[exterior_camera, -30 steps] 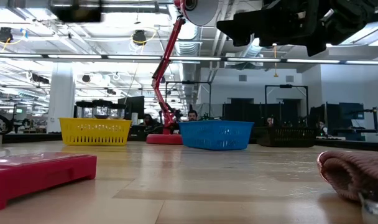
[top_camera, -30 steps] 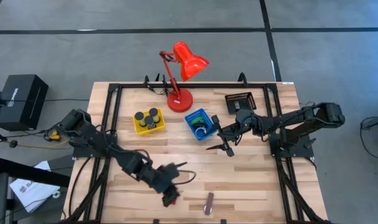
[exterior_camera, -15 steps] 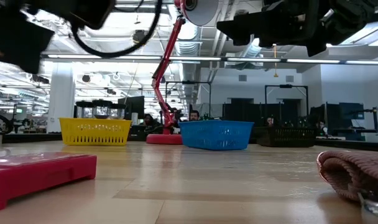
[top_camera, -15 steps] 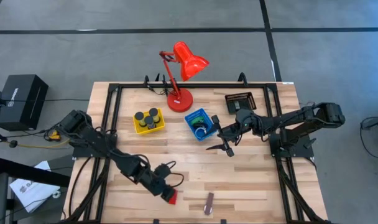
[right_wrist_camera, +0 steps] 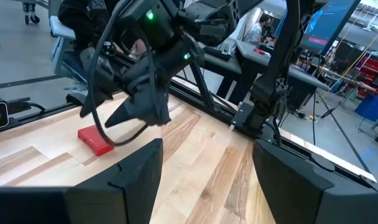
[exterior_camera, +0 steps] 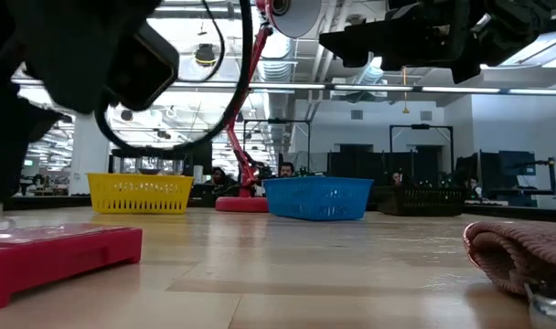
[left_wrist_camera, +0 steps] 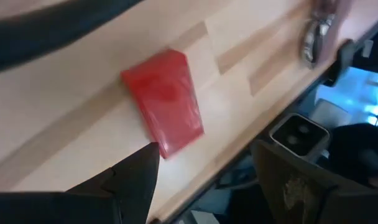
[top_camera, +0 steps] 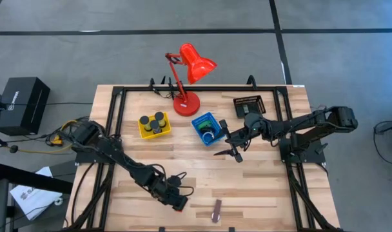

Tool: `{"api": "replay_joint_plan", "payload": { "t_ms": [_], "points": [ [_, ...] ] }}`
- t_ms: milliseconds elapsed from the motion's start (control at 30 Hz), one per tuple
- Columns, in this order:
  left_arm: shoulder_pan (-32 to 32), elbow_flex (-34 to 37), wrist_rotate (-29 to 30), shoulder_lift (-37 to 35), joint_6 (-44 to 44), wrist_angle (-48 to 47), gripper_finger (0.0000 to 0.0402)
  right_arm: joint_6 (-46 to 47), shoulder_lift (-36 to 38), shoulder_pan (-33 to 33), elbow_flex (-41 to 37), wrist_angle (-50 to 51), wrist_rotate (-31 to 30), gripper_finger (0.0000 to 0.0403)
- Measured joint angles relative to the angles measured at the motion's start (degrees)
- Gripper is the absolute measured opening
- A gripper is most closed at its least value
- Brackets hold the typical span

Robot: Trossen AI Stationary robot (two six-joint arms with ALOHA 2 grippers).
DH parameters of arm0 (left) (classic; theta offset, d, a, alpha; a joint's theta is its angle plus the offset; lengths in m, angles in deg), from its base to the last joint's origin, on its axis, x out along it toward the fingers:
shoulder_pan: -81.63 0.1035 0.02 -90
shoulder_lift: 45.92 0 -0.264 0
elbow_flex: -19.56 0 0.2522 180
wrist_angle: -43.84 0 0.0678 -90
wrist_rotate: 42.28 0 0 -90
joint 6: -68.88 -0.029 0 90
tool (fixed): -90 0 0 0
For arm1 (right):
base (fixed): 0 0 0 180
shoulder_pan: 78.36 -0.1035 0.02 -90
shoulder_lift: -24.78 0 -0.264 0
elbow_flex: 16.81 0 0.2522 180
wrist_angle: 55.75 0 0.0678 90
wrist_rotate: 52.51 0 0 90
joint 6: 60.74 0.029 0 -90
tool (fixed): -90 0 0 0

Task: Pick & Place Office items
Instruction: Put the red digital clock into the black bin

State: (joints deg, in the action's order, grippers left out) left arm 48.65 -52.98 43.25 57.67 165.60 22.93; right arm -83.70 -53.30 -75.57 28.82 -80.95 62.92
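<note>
Two hands were in view. Near the surface's (top_camera: 247, 180) front edge, the left hand (top_camera: 178, 203) hovered with its fingers spread over the red block (left_wrist_camera: 166, 101), which lay flat on the wood, not gripped. The right hand (top_camera: 233, 152) hung spread and empty beside the blue tray (top_camera: 206, 127).

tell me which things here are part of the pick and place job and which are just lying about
Job:
flat red plastic block
brown-silver bar
black-topped cylinders in yellow mesh tray
blue mesh tray
black mesh tray

Lying about:
tall red desk lamp
black box on floor
</note>
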Motion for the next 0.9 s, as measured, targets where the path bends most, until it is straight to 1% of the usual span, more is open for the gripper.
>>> {"api": "replay_joint_plan", "payload": {
  "t_ms": [167,267,333,433,500,533,700,767,867,900],
  "points": [
    [1.10,0.00,-0.93,3.05,0.04,4.41,0.0249,0.00,-0.02,-0.02,0.00,0.04,0.00,0.0240],
    [1.57,-0.16,-4.62,4.51,0.04,5.77,0.0248,0.00,0.00,-0.02,0.00,0.07,0.00,0.0240],
    [1.80,-0.27,-5.53,5.24,0.04,6.15,0.0248,0.00,0.00,-0.02,0.00,0.17,0.01,0.0240],
    [2.37,0.24,-4.72,5.81,0.19,5.23,0.0247,0.00,0.00,-0.02,0.00,0.15,0.00,0.0240],
    [3.01,-0.05,-2.83,5.61,-0.77,5.29,0.0247,0.00,0.00,-0.02,0.00,0.15,0.02,0.0240],
    [3.41,0.08,-2.92,5.70,-1.47,5.23,0.0247,0.00,0.00,-0.02,0.00,0.15,0.02,0.0240],
    [6.50,0.06,-2.90,5.68,-6.73,5.68,0.0238,0.00,0.00,-0.01,0.00,0.26,0.01,0.0240],
    [7.98,0.06,-2.71,5.69,-11.27,5.98,0.0232,0.00,-0.02,-0.02,0.00,0.31,0.00,0.0240],
    [9.83,0.12,-5.99,5.12,-19.98,6.24,0.0224,0.00,0.00,-0.02,0.00,0.37,0.02,0.0240],
    [10.39,0.13,-7.06,4.52,-21.59,6.36,0.0222,0.00,0.00,0.00,0.00,0.35,0.01,0.0240]
  ]
}}
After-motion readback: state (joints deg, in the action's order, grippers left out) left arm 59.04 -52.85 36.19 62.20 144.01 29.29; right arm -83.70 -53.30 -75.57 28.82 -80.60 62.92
